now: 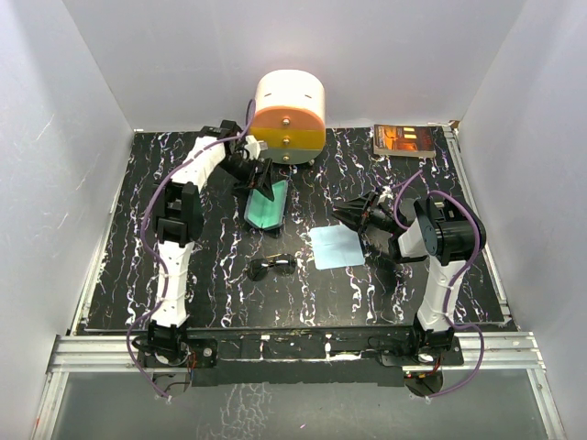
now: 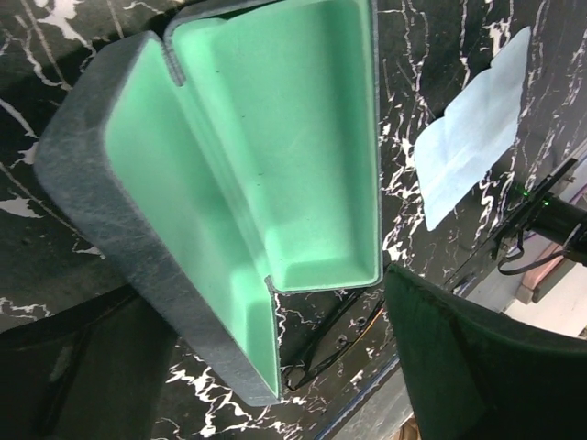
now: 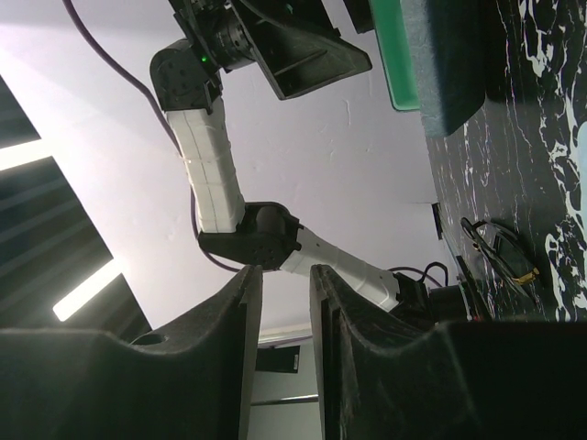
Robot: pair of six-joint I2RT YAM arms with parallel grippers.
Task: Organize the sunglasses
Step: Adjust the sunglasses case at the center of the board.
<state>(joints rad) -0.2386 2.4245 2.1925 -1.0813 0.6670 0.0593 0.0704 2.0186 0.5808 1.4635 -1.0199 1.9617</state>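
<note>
One pr sunglasses (image 1: pixel 272 267) lies on blk marbled table (image 1: pixel 128 275), just near-side of open teal-lined case (image 1: pixel 268 207) and left of lt-blue cloth (image 1: pixel 336 247), apart from both arms; left gripper (image 1: pixel 260 181) over case's far end, jaws wide, empty; right gripper (image 1: pixel 348 216) by cloth's far edge, jaws narrow, empty.

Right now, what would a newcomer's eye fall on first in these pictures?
The open case with its bright teal lining lies mid-table. In front of it, not touching, lie the small dark sunglasses, with a light-blue cloth to their right. A cream and orange cylinder stands at the far edge.
</note>
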